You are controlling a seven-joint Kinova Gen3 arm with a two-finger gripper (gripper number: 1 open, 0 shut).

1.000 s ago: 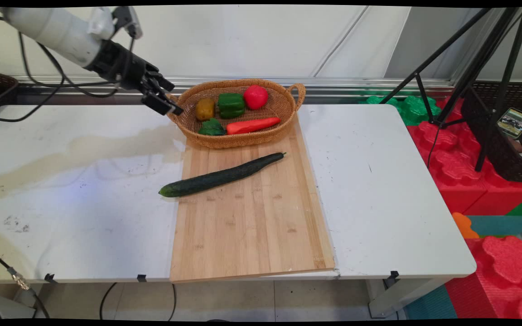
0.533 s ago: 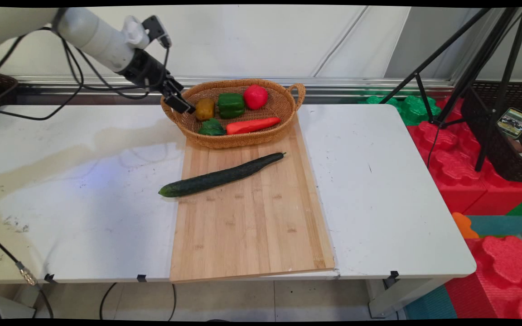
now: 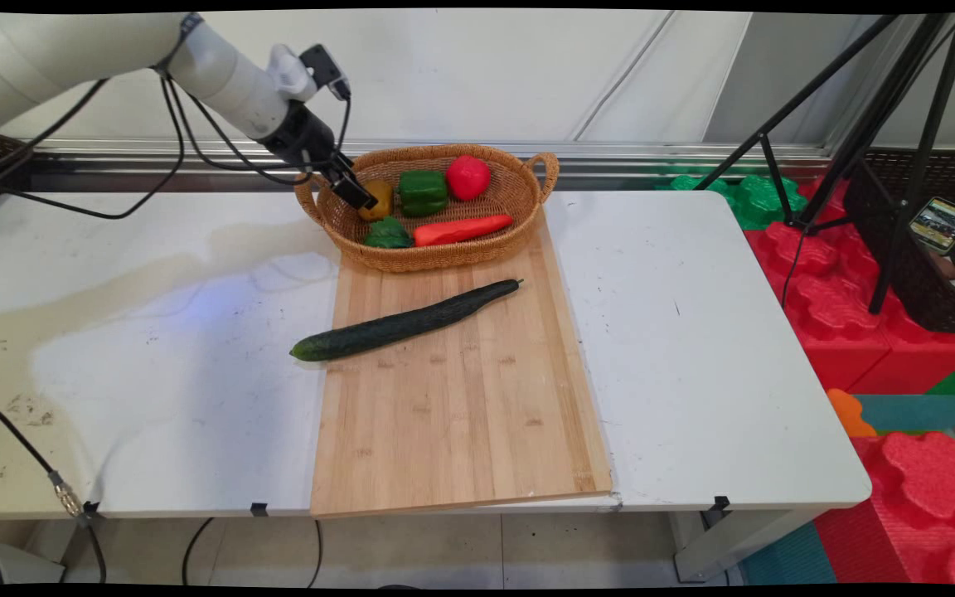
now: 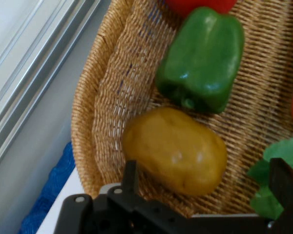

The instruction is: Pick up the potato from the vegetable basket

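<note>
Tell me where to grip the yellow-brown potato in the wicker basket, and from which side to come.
Grip the yellow-brown potato across its short middle, coming from above over the oval wicker basket's left rim. It lies flat and egg-shaped, so its narrow width probably suits the open tool best. The green bell pepper sits close beside it, and green leafy vegetable too, so keep the fingers clear of them.

basket (image 3: 428, 249) sits upper centre of main view, on far end of board (image 3: 461, 414). in basket: potato (image 3: 381, 199) at left w/ gripper (image 3: 357, 192) over it, pepper (image 3: 423, 192) centre, tomato (image 3: 467, 177) right, carrot (image 3: 462, 230) & leafy veg (image 3: 386, 235) in front. cucumber (image 3: 403, 323) lies diagonally below basket, left tip off board onto table (image 3: 154, 373).
</note>
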